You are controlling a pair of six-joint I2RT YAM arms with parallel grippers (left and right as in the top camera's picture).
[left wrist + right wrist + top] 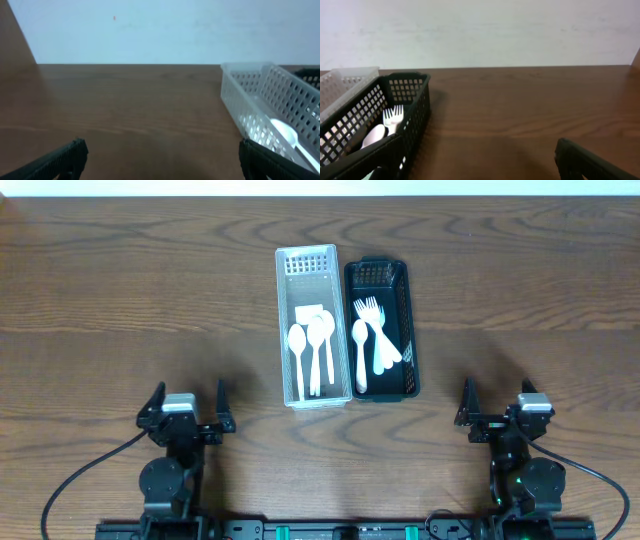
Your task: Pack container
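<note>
Container, white, ahead-right of left hand.

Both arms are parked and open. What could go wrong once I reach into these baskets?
1. The white basket and black basket sit tight together, so nudging one could shift both.
2. The forks overlap a spoon in the black basket; a pinch there may lift several pieces or snag the mesh wall.

table: dark wood grain | wall: plain pale | light: even
</note>
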